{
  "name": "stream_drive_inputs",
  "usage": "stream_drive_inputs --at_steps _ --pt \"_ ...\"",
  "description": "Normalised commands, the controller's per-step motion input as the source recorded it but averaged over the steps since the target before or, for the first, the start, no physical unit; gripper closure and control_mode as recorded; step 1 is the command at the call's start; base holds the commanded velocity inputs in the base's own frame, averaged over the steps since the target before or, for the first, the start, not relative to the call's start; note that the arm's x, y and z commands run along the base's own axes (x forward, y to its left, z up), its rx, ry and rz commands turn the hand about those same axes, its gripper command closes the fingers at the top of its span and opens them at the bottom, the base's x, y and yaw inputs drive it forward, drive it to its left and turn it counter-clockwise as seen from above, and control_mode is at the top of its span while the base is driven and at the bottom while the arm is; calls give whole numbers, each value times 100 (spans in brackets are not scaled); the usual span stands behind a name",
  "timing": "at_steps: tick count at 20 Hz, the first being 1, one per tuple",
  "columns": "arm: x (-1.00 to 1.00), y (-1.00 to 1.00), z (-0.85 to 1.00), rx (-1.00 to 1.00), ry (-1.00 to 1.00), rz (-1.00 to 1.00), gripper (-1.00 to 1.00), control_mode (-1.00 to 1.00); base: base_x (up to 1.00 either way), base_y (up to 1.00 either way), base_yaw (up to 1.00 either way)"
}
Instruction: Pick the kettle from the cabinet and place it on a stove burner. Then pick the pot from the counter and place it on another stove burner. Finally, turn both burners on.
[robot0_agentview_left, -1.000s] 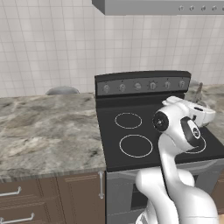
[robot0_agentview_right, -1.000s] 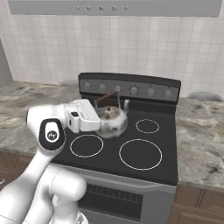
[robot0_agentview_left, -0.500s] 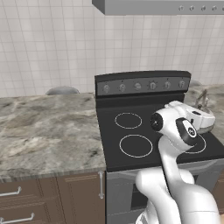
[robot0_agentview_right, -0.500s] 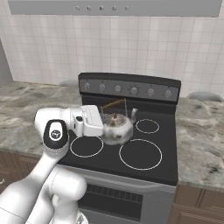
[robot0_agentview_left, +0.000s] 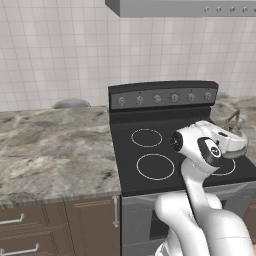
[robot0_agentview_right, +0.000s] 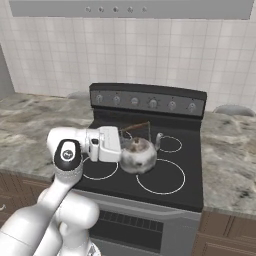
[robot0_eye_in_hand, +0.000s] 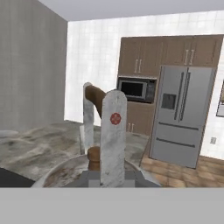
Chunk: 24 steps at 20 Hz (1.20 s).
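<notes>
Above the black stove (robot0_agentview_right: 150, 175), flanked by the marble tabletop (robot0_agentview_left: 50, 145), the silver kettle (robot0_agentview_right: 137, 156) is held over the front burners, the metal side of its handle (robot0_agentview_right: 135, 127) pinched by the tool (robot0_agentview_right: 120, 136).

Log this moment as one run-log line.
phase: carrying kettle | gripper: shut on kettle handle | position: above stove front burners | pot: not placed

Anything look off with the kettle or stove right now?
Nothing stands out. The gripper is shut on the kettle's handle, holding it upright over the stove's front burners. The glass top looks clean, no spill.
</notes>
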Motion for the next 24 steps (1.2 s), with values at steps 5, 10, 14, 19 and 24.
stream_drive_inputs --at_steps 5,10,14,19,24 --pt "0 -6 -9 -1 0 -3 100 -100 0 0 0" --pt "0 -7 -22 0 0 -2 100 -100 0 0 0" --pt "0 -5 -24 0 2 -2 100 -100 0 0 0" --pt "2 -7 -27 0 1 -1 100 -100 0 0 0" --pt "9 -16 -25 1 0 0 100 -100 0 0 0"
